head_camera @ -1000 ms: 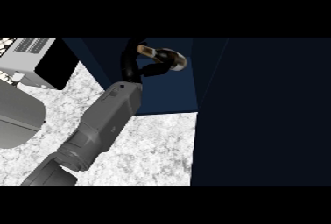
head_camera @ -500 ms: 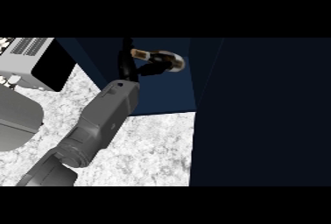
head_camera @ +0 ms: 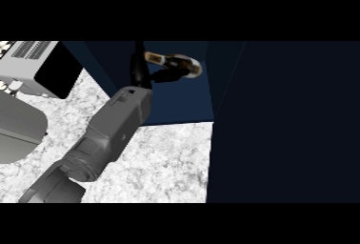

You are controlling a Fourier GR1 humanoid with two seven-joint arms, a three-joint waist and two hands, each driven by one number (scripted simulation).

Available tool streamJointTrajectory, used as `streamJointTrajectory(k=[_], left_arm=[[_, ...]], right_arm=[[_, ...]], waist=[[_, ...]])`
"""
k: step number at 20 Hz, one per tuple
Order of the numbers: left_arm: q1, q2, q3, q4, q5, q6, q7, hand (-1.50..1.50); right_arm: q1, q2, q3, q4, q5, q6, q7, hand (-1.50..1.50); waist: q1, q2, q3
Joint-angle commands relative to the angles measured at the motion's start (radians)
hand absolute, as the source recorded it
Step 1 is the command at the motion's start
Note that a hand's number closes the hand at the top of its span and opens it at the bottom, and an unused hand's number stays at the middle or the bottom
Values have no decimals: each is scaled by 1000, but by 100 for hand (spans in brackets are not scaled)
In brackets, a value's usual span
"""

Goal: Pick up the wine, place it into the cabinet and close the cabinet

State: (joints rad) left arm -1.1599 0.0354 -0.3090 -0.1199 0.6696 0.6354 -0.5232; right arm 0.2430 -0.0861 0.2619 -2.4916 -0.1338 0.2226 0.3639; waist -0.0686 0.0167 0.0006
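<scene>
The wine bottle (head_camera: 177,62) lies nearly on its side, high in the view, with a tan label and a pale end pointing right. My left hand (head_camera: 146,72) is shut on it, fingers curled round its dark body. Its grey forearm (head_camera: 116,124) rises from the lower left. Hand and bottle are in front of the dark blue cabinet (head_camera: 179,100) opening, above the counter. The cabinet's open door (head_camera: 288,124) fills the right side as a large dark panel. My right hand does not show.
A speckled white counter (head_camera: 165,162) runs below the cabinet. A grey rounded object sits at the left edge. A grey and black appliance (head_camera: 38,64) stands at the upper left.
The bottle in my left hand has rocked slightly and stayed almost in the same spot before the cabinet. The forearm has barely shifted.
</scene>
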Motion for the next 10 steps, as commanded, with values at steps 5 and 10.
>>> streamJointTrajectory(k=[5, 10], left_arm=[[6, 43, 17, -44, -20, -100, -87, -150], [63, 17, 54, -124, 6, -185, -142, -150]], right_arm=[[60, -23, -33, -145, -107, 7, 49, -150], [107, -22, -72, -149, -130, 8, 16, -150]], waist=[[29, -9, -1], [44, -16, 0]])
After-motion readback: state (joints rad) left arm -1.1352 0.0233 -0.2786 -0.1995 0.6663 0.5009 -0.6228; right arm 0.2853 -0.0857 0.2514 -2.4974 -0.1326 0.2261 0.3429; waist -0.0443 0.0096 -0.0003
